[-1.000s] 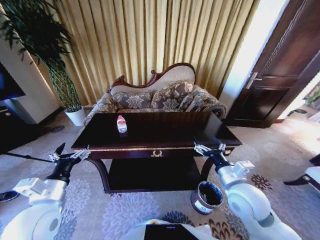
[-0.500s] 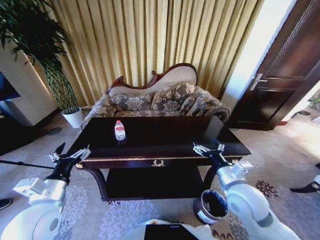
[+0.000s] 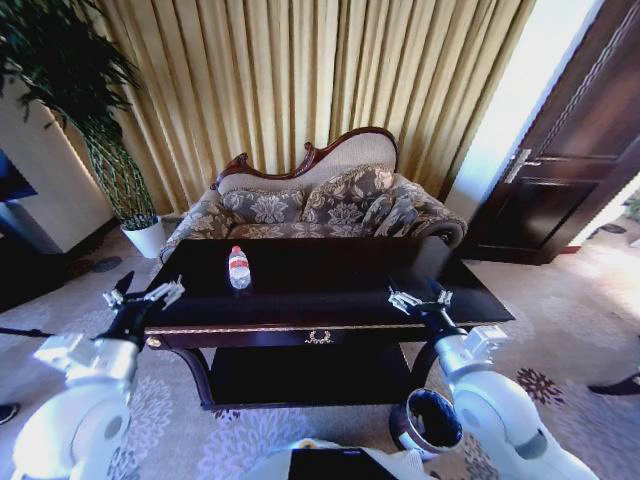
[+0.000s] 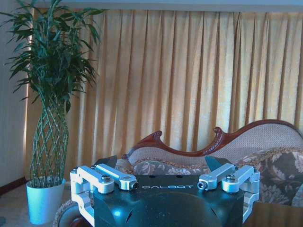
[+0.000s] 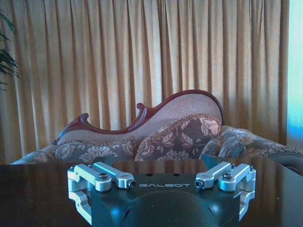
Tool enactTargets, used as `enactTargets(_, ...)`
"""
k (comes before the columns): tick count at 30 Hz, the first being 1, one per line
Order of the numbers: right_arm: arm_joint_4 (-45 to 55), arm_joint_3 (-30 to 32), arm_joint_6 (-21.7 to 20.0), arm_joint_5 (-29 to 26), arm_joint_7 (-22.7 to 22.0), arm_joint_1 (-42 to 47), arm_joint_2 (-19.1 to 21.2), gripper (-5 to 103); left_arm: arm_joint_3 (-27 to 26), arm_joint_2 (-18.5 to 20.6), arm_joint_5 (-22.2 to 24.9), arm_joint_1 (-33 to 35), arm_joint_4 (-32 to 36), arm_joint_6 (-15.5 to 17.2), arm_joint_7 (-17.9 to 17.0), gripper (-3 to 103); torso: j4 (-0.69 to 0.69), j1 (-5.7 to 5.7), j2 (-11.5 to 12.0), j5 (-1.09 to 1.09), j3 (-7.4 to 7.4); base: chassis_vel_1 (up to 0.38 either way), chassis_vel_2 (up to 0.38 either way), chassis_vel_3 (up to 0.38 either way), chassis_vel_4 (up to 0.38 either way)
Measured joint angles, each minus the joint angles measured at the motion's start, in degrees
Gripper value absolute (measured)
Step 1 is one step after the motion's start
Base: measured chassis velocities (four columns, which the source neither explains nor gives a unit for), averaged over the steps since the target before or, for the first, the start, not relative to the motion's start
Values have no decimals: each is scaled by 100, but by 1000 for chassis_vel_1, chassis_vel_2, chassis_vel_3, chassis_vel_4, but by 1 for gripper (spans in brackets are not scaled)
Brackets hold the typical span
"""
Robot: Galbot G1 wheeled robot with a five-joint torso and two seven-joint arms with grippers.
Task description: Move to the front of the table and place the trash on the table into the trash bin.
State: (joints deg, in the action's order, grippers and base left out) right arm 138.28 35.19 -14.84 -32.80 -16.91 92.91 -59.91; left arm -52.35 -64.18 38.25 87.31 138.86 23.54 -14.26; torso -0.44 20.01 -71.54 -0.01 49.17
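Gold curtains hung behind the table — its bottle stood upright nearer the left gripper (spread wide, empty) than the equally open right gripper.

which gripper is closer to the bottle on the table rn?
Left. The left gripper hovers open at the table's front left corner, a short way from the bottle. The right gripper, also open, is at the front right, roughly twice as far.

A living room: patterned sofa, gold curtains, potted plant.
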Motion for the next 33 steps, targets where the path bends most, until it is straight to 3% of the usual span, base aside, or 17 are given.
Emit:
enactTargets(10,-75,-4,42,104,-17,159,-160,100,892,723,470,-1288,-982,387,-863,100,1,2,1,-2,1,0,0,0,0)
enactTargets(13,-179,-26,86,213,-19,233,-262,100,1411,802,1007,-1998,-1462,743,-1346,100,1,2,1,0,1,0,0,0,0)
enactTargets(15,-206,-30,98,242,-18,242,-278,100,1509,797,1112,-2128,-1551,797,-1479,100,1,2,2,0,1,0,0,0,0)
enactTargets(18,-432,-38,168,386,-18,282,-366,100,2062,593,1531,-2786,-2035,949,-2154,100,0,3,2,0,1,0,0,0,0)
enactTargets(21,-465,-30,175,398,-19,287,-380,100,2242,488,1646,-2970,-2149,990,-2305,100,1,3,2,0,2,0,0,0,0)
enactTargets(24,-482,2,180,399,-22,297,-384,100,2800,229,1735,-3373,-2311,1060,-2628,100,1,2,2,1,1,0,0,0,0)
enactTargets(29,-501,13,183,402,-24,304,-406,100,3250,109,1841,-3579,-2273,1184,-3043,100,0,3,2,0,1,0,0,0,0)
enactTargets(33,-531,33,201,407,-27,297,-434,100,3629,58,2043,-3603,-2154,1519,-3629,100,0,3,1,1,1,0,0,0,0)
